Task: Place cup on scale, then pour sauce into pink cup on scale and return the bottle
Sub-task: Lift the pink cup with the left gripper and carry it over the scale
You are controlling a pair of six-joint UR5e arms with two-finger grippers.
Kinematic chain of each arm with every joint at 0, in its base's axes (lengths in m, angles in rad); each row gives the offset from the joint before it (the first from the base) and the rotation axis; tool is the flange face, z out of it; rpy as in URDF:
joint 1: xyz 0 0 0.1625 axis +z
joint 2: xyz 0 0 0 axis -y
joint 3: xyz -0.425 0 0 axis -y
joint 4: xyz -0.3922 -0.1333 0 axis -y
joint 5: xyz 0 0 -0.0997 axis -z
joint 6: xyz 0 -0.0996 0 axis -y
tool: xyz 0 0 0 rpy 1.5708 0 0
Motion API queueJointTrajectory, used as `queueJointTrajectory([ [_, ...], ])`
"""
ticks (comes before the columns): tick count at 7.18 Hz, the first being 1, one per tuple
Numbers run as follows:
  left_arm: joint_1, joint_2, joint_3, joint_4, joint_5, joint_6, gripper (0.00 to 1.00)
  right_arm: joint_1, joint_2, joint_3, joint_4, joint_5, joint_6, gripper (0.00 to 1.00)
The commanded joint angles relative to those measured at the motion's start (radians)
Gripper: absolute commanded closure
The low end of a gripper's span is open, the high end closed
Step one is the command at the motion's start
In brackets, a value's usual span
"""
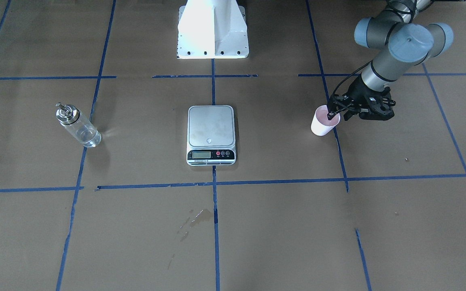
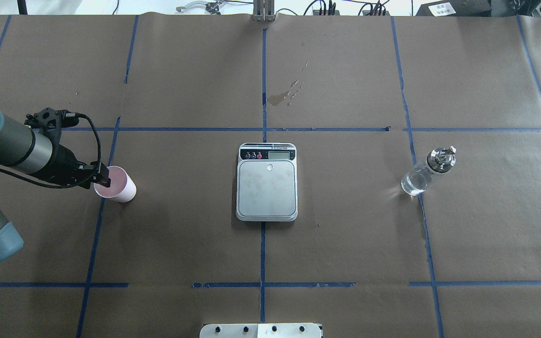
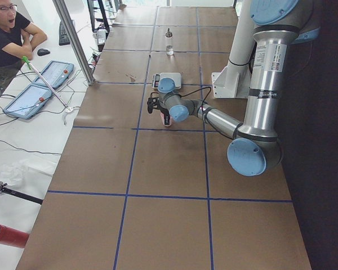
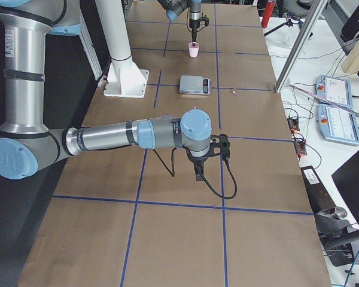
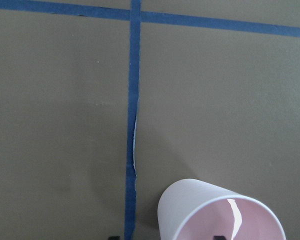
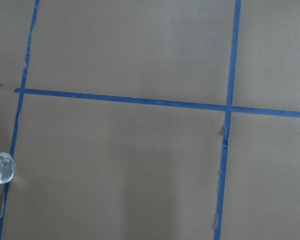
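The cup [image 1: 323, 124], white outside and pink inside, stands upright on the table on my left side, well apart from the scale [image 1: 210, 135]. My left gripper [image 1: 337, 116] is open over the cup's rim. In the left wrist view one fingertip [image 5: 219, 237] is inside the cup [image 5: 220, 215] and the other is outside its wall. The bottle [image 1: 78, 125] with clear sauce stands on my right side [image 2: 428, 171]. The scale's platform [image 2: 266, 188] is bare. My right gripper [image 4: 197, 173] shows only in the exterior right view, high over the table, and it is open.
A dried spill stain [image 2: 284, 96] lies beyond the scale. Blue tape lines cross the brown table cover. The robot's white base [image 1: 212, 32] stands behind the scale. An operator [image 3: 5, 34] sits at a side table with tablets.
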Motion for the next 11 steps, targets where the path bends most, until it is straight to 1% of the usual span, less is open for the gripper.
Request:
queueJointTrajectory([
  [1,0.008,0.000,0.002,0.000,0.000,-0.027,0.86,-0.001,0.007,-0.003,-0.002,0.000,0.000,0.00],
  [2,0.008,0.000,-0.003,0.000,0.000,-0.031,1.00,-0.001,0.007,-0.003,-0.002,0.002,0.000,0.00],
  [4,-0.002,0.003,-0.039,0.002,0.000,-0.048,1.00,-0.001,0.007,-0.003,-0.002,0.003,0.000,0.00],
  [5,-0.010,0.001,-0.084,0.050,0.000,-0.048,1.00,-0.001,0.007,-0.003,-0.002,0.005,0.000,0.00],
  [6,-0.009,-0.014,-0.143,0.155,0.000,-0.050,1.00,0.001,0.007,-0.001,-0.002,0.006,0.000,0.00],
  [7,-0.012,-0.093,-0.168,0.246,0.002,-0.085,1.00,0.001,0.007,-0.001,-0.002,0.006,0.002,0.00],
  [8,-0.003,-0.234,-0.147,0.384,0.003,-0.220,1.00,0.001,0.007,0.000,-0.002,0.008,0.002,0.00],
  [9,0.005,-0.425,-0.109,0.549,0.005,-0.287,1.00,0.001,0.004,0.005,-0.003,0.011,0.000,0.00],
  [10,0.040,-0.541,-0.066,0.608,0.023,-0.374,1.00,0.001,0.002,0.007,-0.003,0.012,0.002,0.00],
  [11,0.089,-0.618,0.015,0.603,0.076,-0.469,1.00,0.001,0.005,0.004,-0.003,0.011,0.002,0.00],
])
